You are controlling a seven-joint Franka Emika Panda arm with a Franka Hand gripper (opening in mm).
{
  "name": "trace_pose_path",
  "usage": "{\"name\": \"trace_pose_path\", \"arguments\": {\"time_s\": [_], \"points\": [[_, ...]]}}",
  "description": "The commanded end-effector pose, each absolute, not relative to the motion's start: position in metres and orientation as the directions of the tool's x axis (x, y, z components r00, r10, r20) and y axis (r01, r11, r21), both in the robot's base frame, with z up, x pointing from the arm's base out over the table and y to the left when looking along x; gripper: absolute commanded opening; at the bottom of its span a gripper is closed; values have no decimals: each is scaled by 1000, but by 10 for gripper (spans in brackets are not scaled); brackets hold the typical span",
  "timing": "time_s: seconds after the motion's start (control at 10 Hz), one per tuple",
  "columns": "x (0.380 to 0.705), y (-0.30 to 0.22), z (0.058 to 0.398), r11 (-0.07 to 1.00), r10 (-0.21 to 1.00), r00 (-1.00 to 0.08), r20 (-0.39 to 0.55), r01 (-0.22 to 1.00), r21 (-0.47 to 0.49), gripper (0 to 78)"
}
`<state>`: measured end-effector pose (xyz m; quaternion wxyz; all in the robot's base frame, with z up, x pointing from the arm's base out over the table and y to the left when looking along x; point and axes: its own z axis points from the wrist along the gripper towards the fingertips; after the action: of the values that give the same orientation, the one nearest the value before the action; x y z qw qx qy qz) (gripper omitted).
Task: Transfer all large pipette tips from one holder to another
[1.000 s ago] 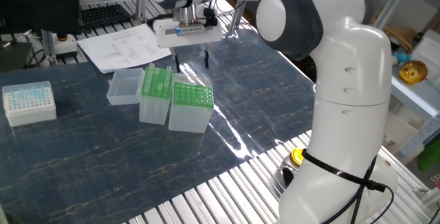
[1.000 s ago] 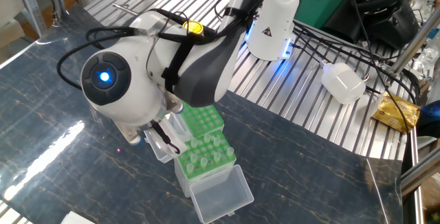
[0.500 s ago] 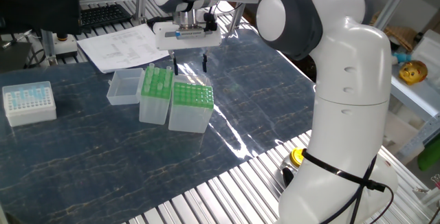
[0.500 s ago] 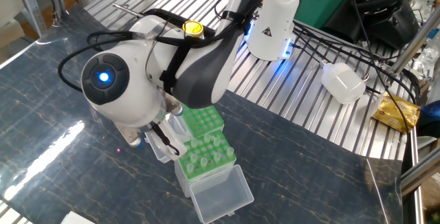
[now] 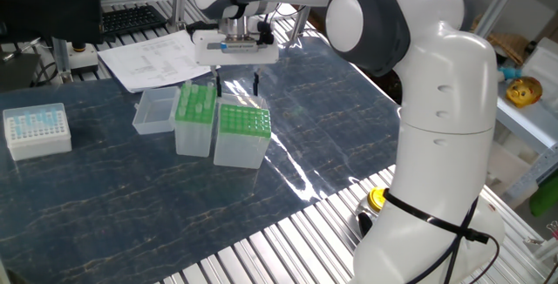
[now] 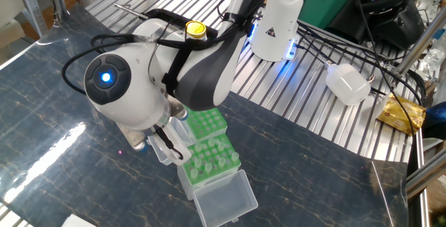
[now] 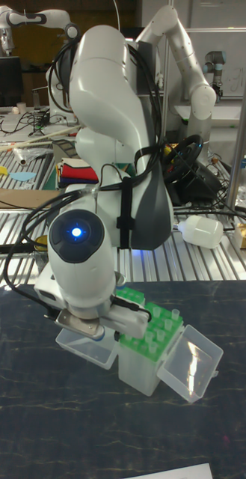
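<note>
My gripper (image 5: 237, 83) hangs open just above and behind the two green-topped boxes, with nothing visible between its black fingers (image 5: 256, 82). The wider holder (image 5: 241, 133) with the flat green grid top stands under its right finger. The narrower, taller holder (image 5: 194, 121) stands to the left, just apart from the wider one. The whitish tops of several large pipette tips (image 6: 212, 159) stick up from the narrow rack. In the other fixed view the gripper (image 6: 169, 145) is low beside the two boxes, and the arm's hand hides part of the wide holder (image 6: 208, 122).
A clear lidless tray (image 5: 155, 111) lies against the narrow holder's left side. A white box with pale-blue tips (image 5: 37, 130) sits at the far left. Papers (image 5: 157, 57) lie behind the boxes. The robot base (image 5: 436, 145) stands at the right, by the table's ribbed metal edge.
The gripper has moved left and slightly down toward the boxes, staying open. The narrow holder and the clear tray have shifted a little to the left.
</note>
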<state>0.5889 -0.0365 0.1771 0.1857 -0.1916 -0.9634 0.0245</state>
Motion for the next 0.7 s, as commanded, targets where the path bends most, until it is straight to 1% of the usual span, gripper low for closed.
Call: {"name": "trace_pose_path", "arguments": {"time_s": [0.1, 0.7], "points": [[590, -35, 178, 925, 378, -860, 344, 363, -111, 775], [586, -33, 176, 922, 385, -859, 338, 378, -90, 775]]}}
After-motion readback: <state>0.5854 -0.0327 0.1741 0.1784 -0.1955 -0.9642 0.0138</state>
